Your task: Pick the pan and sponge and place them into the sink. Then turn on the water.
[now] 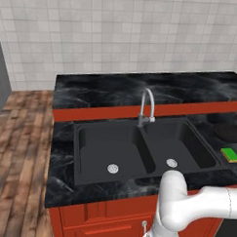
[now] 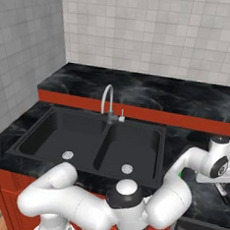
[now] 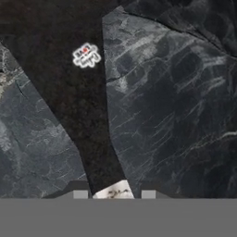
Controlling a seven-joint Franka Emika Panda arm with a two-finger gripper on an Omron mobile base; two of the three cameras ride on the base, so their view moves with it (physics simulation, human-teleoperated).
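Observation:
In the hand view the pan's (image 3: 55,41) black body lies at the upper left, and its dark handle (image 3: 95,139) runs down to a pale tip (image 3: 113,190). My gripper (image 3: 114,194) sits low over the counter with a fingertip close on each side of that tip, still open around the handle. In the left base view the pan (image 1: 230,131) shows at the right edge, with the yellow-green sponge (image 1: 231,154) just in front of it. The black double sink (image 1: 90,138) lies to their left, and no water comes from its silver faucet (image 1: 147,107).
Black marble counter (image 3: 171,115) surrounds the sink. A raised back ledge with a red front (image 1: 116,113) runs behind the faucet. My white arm (image 2: 179,187) reaches right across the counter's front edge. A tiled wall (image 2: 154,31) stands behind.

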